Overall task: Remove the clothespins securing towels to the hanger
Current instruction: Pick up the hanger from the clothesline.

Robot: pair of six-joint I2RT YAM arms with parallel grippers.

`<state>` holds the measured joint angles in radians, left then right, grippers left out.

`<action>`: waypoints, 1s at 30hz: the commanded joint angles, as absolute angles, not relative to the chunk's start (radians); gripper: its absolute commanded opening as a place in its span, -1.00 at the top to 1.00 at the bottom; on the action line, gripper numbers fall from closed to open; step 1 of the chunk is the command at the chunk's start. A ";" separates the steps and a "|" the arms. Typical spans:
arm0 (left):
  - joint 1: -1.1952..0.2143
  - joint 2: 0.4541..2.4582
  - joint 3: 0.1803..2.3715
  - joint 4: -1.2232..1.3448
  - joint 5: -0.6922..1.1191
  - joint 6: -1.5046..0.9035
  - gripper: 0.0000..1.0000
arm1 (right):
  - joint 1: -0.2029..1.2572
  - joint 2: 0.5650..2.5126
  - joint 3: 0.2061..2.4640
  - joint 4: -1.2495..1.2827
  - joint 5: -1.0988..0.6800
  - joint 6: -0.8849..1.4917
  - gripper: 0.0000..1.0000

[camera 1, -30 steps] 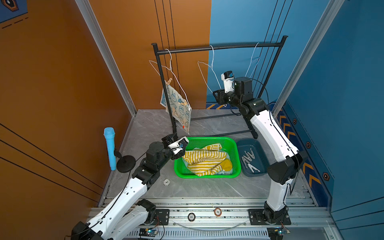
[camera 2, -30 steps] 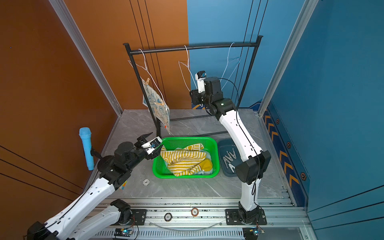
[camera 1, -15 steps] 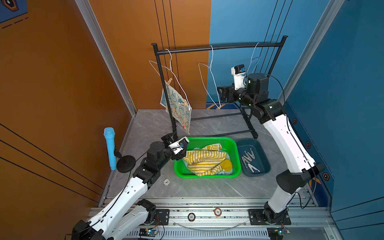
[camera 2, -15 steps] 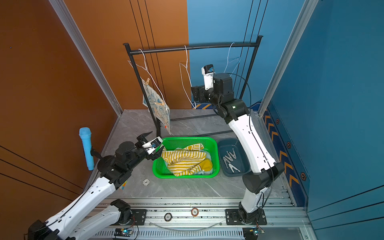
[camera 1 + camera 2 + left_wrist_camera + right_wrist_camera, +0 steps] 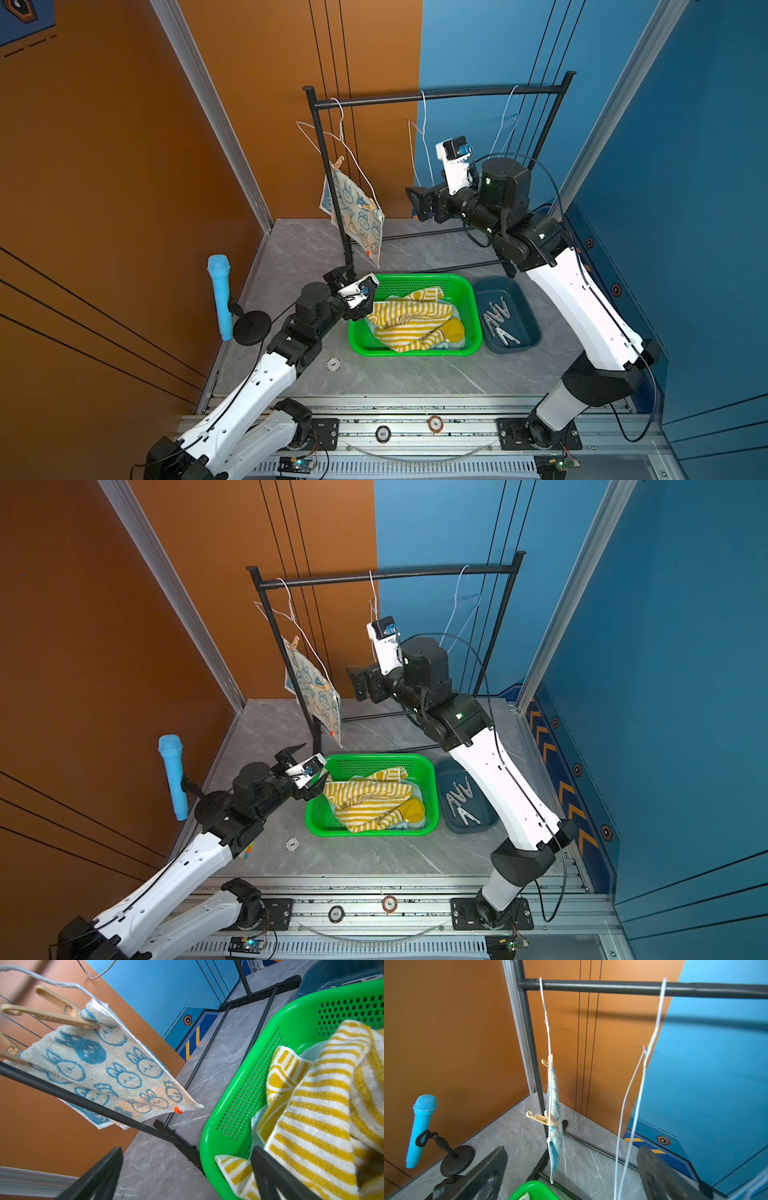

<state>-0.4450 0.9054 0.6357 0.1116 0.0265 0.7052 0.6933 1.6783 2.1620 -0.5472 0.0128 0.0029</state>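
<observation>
Grey-floored booth: two clothespins (image 5: 366,204) pin bunny towel (image 5: 357,220) to hanger (image 5: 62,984), level with the nearer, wide-spread, empty right gripper (image 5: 422,203); left gripper (image 5: 357,289), likewise, sits lower.

Bunny towel (image 5: 357,216) hanging, striped towel (image 5: 411,324) in basket (image 5: 415,351)

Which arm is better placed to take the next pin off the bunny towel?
Right, probably. The right tool is open, raised to about the height of the lower pin on the bunny towel, and faces it. The left tool is open too, but sits low by the basket, below the towel.
</observation>
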 commanded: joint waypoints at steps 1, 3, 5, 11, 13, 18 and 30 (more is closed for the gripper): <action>-0.442 0.905 0.649 0.101 0.038 0.686 -0.95 | 0.732 1.736 2.198 -0.525 0.017 0.000 -1.00; -0.441 0.905 0.650 0.100 0.039 0.686 -0.95 | 0.745 1.772 2.221 -0.514 0.004 0.008 -1.00; -0.441 0.905 0.651 0.097 0.040 0.686 -0.95 | 0.752 1.812 2.247 -0.502 -0.008 0.019 -0.99; -0.442 0.902 0.653 0.096 0.055 0.678 -0.95 | 0.749 1.930 2.327 -0.477 -0.028 0.055 -0.87; -0.443 0.902 0.655 0.096 0.060 0.674 -0.95 | 0.743 1.969 2.364 -0.479 -0.033 0.063 -0.81; -0.443 0.902 0.657 0.096 0.077 0.666 -0.95 | 0.712 2.065 2.443 -0.469 -0.036 0.116 -0.65; -0.441 0.909 0.658 0.094 0.086 0.663 -0.95 | 0.664 2.213 2.549 -0.445 -0.083 0.184 -0.24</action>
